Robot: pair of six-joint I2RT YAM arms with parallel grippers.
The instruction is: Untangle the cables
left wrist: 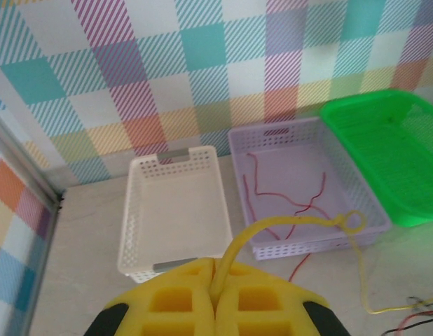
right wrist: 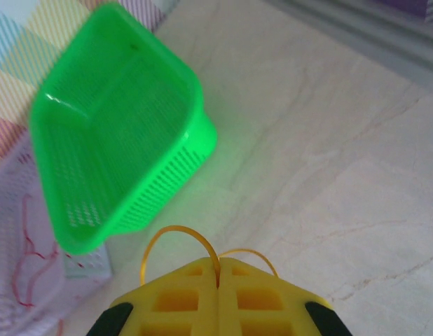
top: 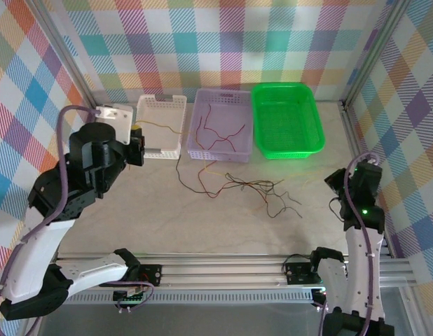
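A loose tangle of thin dark red, yellow and black cables (top: 255,187) lies on the table in front of the baskets. More red cables (top: 218,131) lie in the lilac basket (top: 197,143), and one strand of the tangle lies on the table at its front edge. My left gripper (left wrist: 218,269) hovers at the near end of the white basket (left wrist: 136,231), shut on a yellow cable (left wrist: 293,220) that arcs right and drops toward the tangle. At the right side of the table, my right gripper (right wrist: 218,269) is shut on a thin yellow cable (right wrist: 178,231) that loops out of its jaws.
A green basket (top: 311,143) stands at the back right, next to the lilac one. Checked walls and metal posts close the back and sides. An aluminium rail (top: 223,269) runs along the near edge between the arm bases.
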